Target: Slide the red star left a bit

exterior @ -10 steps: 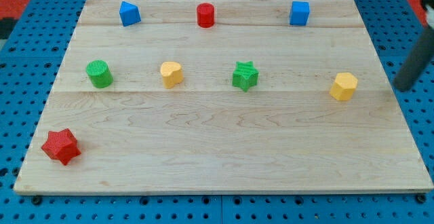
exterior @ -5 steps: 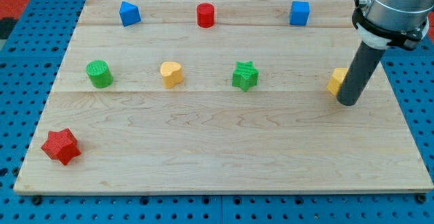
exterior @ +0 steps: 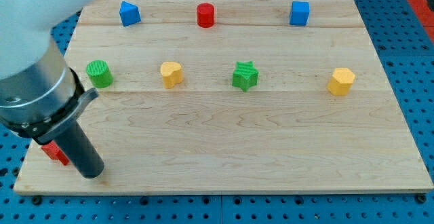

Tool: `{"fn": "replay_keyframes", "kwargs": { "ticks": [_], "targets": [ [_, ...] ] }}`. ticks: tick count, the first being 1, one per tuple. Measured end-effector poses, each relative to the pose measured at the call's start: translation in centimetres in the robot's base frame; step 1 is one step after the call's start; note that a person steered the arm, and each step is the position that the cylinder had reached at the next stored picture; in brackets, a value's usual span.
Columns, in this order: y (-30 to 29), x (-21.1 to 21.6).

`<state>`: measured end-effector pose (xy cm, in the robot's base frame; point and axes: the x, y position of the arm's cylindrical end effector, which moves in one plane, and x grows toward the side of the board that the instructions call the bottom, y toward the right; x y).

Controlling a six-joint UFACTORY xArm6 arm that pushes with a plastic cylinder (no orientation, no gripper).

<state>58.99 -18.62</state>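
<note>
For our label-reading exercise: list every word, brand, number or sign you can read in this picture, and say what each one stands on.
None: no readable text shows anywhere in this view.
The wooden board, the blocks, such as the red star and the green star, and the rod ending in my tip all carry no lettering, label or number.

A pale wooden board (exterior: 224,149) with streaky grain sits on blue pegboard (exterior: 413,81); a small red star block (exterior: 54,153) peeks out at eight o'clock.
</note>
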Motion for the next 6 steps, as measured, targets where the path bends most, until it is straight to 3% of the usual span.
{"fn": "replay_keyframes", "kwargs": {
  "ticks": [2, 4, 5, 6],
  "targets": [
    [-1.7, 1.7],
    [-4.2, -4.6],
    [-4.2, -4.8],
    [-6.1, -0.8]
  ]
}}
